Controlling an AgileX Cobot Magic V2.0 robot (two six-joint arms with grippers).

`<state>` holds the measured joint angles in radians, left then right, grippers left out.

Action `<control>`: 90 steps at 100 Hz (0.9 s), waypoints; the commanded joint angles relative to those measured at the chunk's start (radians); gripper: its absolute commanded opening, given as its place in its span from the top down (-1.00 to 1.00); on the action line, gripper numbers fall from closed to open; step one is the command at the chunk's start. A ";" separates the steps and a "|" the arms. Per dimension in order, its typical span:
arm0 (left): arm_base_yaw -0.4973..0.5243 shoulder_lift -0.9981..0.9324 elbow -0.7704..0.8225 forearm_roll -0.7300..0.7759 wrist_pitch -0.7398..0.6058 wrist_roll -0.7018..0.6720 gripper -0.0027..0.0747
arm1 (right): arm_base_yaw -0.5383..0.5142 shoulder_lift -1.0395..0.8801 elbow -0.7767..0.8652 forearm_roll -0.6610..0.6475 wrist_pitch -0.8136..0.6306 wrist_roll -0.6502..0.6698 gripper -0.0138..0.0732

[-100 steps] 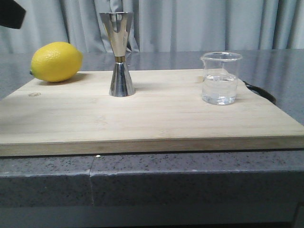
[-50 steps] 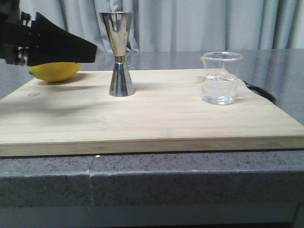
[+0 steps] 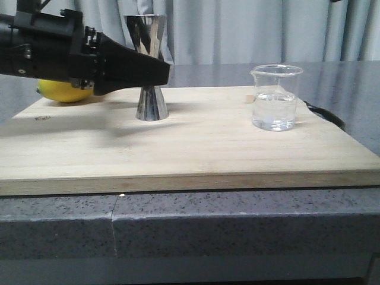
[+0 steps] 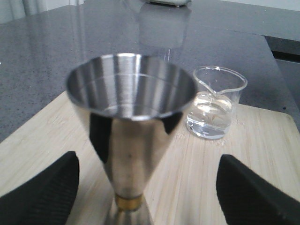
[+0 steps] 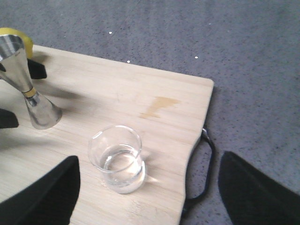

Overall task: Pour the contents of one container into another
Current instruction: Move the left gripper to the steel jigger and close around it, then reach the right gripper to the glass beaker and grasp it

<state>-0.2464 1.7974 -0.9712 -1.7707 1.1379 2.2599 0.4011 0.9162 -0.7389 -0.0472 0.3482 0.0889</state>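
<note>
Between the wide-open, empty fingers of the left gripper (image 4: 150,187) stands the upright jigger (image 4: 131,136); beaker (image 4: 214,101) beyond, nearer the open right gripper (image 5: 150,187).

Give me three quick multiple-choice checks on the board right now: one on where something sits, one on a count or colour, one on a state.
1. Where does the lemon lie?
A. At the board's far left corner, behind the left arm
B. Between jigger and beaker
C. Off the board, on the counter

2. What colour is the band at the jigger's waist?
A. Red
B. Brass
C. Black

3. How is the left gripper?
A. Shut on the beaker
B. Shut on the lemon
C. Open, one finger on either side of the jigger

Answers:
1. A, the front view shows it there.
2. B, the left wrist view shows a brass ring.
3. C, both fingers stand apart from the steel; the beaker stands alone, holding clear liquid.
</note>
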 commanded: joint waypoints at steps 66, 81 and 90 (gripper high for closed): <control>-0.015 -0.004 -0.069 -0.092 0.075 0.002 -0.48 | 0.076 0.226 0.257 0.000 -0.796 -0.011 -0.57; -0.015 -0.004 -0.069 -0.092 0.075 0.002 -0.48 | 0.076 0.271 0.355 0.000 -1.010 -0.011 -0.57; -0.015 -0.004 -0.069 -0.092 0.075 0.002 -0.48 | 0.076 0.320 0.364 -0.002 -1.069 -0.011 -0.57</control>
<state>-0.2542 1.8340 -1.0144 -1.7725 1.1406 2.2608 0.4730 1.2125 -0.3631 -0.0466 -0.5571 0.0871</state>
